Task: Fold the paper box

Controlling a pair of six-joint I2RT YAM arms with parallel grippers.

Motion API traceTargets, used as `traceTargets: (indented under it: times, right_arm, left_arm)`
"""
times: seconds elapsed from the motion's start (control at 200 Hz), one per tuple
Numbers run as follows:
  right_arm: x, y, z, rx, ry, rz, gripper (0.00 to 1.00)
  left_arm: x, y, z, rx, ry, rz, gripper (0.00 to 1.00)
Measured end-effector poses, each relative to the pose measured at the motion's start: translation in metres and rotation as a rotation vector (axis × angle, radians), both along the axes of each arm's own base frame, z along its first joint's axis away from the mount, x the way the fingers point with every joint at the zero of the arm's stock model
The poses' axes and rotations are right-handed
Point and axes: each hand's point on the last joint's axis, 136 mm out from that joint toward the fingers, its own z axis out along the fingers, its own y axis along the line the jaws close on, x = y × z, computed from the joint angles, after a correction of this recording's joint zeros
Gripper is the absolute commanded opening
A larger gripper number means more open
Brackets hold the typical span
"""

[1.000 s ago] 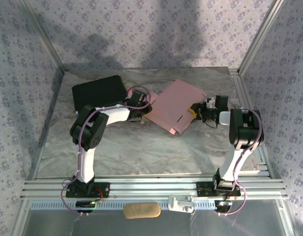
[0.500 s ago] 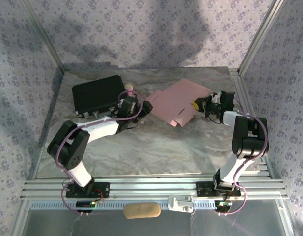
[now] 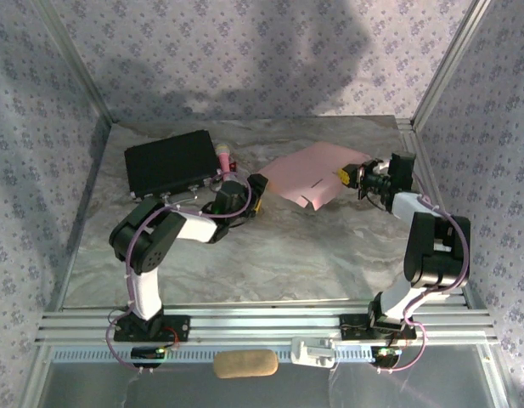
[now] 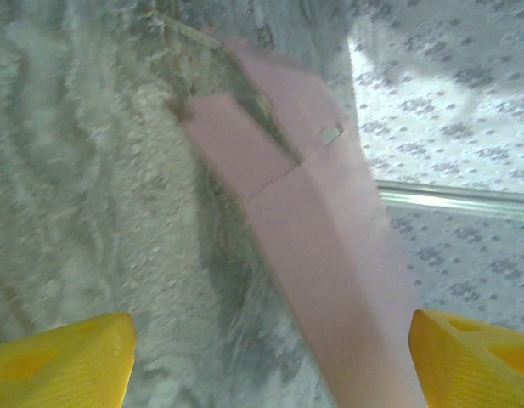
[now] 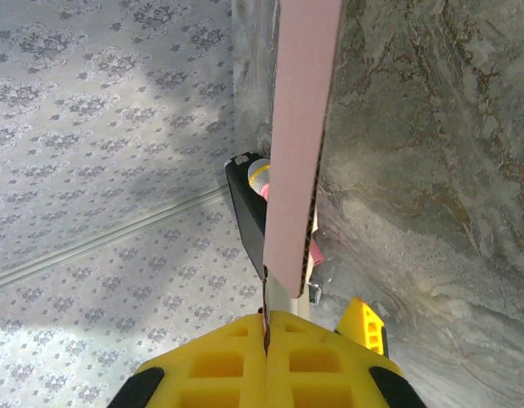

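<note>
Marbled table (image 3: 270, 255) | right pincer (image 5: 266, 327) clamps paper box (image 3: 308, 170) | left pincer (image 4: 263, 364) spread

The paper box (image 3: 312, 174) is thin pale pink card, matt and smooth, with crisp die-cut edges. The tabletop (image 3: 287, 255) bears a grey marbled pattern and looks grainy and dull, not polished. Near its far left corner the black case (image 3: 170, 161) has a dark, matt finish. The right tool (image 5: 266, 327) and the left tool (image 4: 270, 361) have yellow plastic fingers, smooth with a soft sheen. Along the near edge run rails (image 3: 262, 327) of pale ribbed metal. The walls (image 3: 245, 59) look like matt printed paper or cloth.
</note>
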Motion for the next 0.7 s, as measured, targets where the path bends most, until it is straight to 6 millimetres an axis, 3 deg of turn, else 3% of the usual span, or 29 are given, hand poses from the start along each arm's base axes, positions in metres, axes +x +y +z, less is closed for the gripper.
traceTargets:
  times: [0.06,0.125,0.25,0.315,0.37,0.5,0.555,0.62,0.699]
  right_arm:
    - [-0.002,0.000,-0.003,0.004,0.010,-0.001,0.00]
    - [-0.006,0.000,-0.006,0.008,0.024,-0.002,0.00]
    - [-0.010,-0.001,-0.012,0.014,0.042,-0.004,0.00]
    - [-0.011,-0.002,-0.013,0.016,0.047,-0.004,0.00]
    - [-0.012,-0.002,-0.014,0.017,0.056,-0.005,0.00]
    - [-0.019,-0.004,-0.020,0.002,0.091,-0.009,0.37]
    - [-0.025,-0.008,-0.018,-0.031,0.094,-0.013,0.46]
    - [-0.036,-0.013,-0.005,-0.085,0.078,-0.031,0.55]
    - [-0.054,-0.017,0.026,-0.165,0.013,-0.067,0.64]
  left_arm:
    - [0.006,-0.003,0.005,-0.022,-0.013,0.012,0.77]
    - [0.011,-0.005,0.011,-0.045,-0.029,0.021,0.66]
    - [0.022,-0.010,0.017,-0.089,-0.052,0.041,0.18]
    - [0.024,-0.011,0.015,-0.105,-0.056,0.046,0.00]
    - [0.026,-0.009,0.017,-0.125,-0.056,0.056,0.00]
    - [0.025,-0.009,0.026,-0.137,-0.065,0.058,0.00]
    - [0.022,-0.007,0.033,-0.127,-0.063,0.068,0.00]
    - [0.017,0.000,0.047,-0.103,-0.060,0.104,0.00]
    - [0.005,0.011,0.072,-0.060,-0.054,0.163,0.00]
